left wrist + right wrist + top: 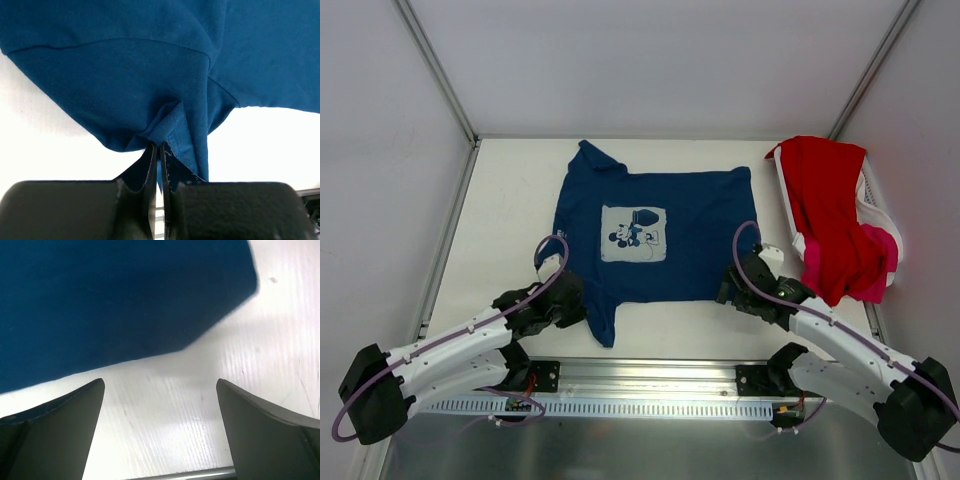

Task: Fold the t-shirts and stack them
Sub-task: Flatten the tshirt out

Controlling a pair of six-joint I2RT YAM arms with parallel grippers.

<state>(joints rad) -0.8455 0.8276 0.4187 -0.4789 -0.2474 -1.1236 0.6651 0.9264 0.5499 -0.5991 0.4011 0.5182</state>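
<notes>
A basket [876, 210] on a white bench [510, 200]
It sits at the far right corner; a metal rail [650, 372] runs along the near edge.

No legible text anywhere, not even on the navy t-shirt [705, 235].

Open table [505, 200] left of navy tee [700, 230]; basket [875, 215] blocks far right corner.

A white table [510, 200] fills the view. A navy tee [700, 230] lies spread across its middle, front up, with a pale square print [633, 233] on the chest. One sleeve points to the far left and another part trails toward the near edge. A white basket [876, 215] stands at the far right. A metal rail [650, 375] runs along the near edge.
</notes>
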